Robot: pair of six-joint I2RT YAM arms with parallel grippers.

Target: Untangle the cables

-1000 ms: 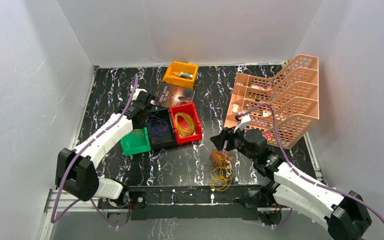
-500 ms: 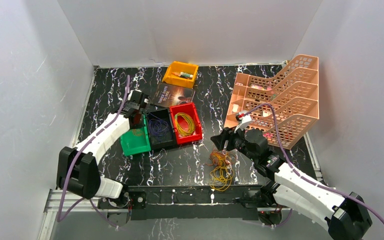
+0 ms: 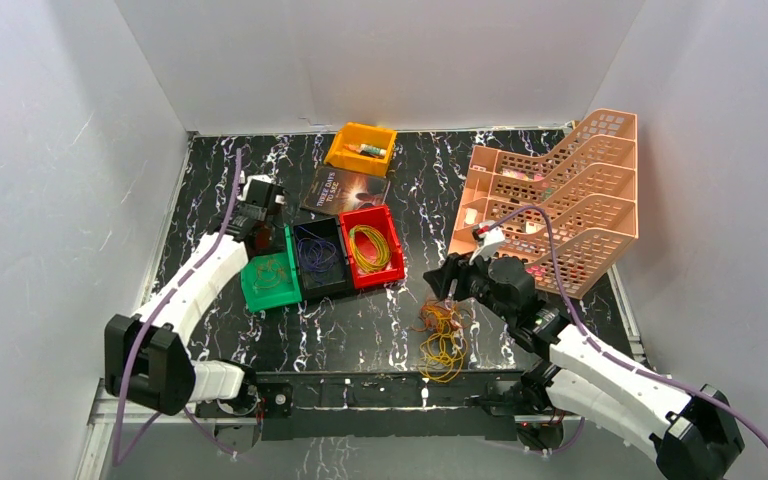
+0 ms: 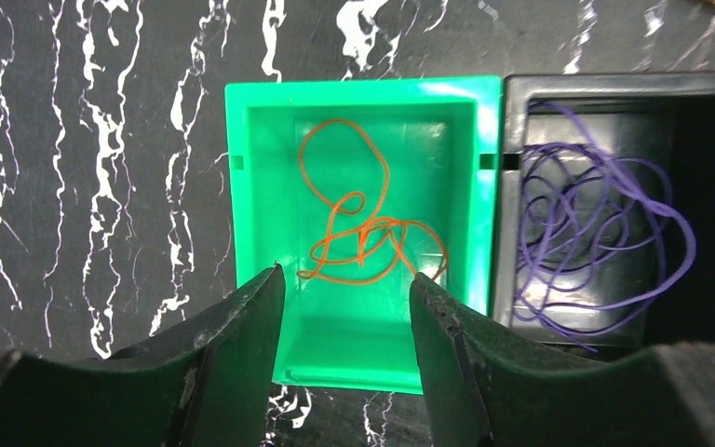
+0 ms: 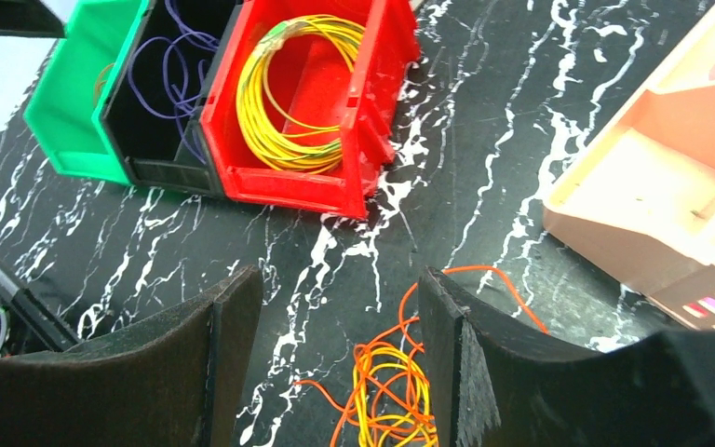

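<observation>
A tangle of orange and yellow cables lies on the black marble table, near the front. My right gripper hovers just above its far end. In the right wrist view this gripper is open, with the tangle low between its fingers and untouched. My left gripper is over the green bin, open and holding nothing. A loose orange cable rests in the green bin. Purple cables fill the black bin, and a yellow coil sits in the red bin.
A yellow bin with small items stands at the back, with a dark book in front of it. A peach tiered file rack takes up the right side. White walls close in the table on three sides.
My left gripper has opened and let the orange cable drop into the green bin, and its fingertips have barely moved sideways. The right arm has barely moved.
</observation>
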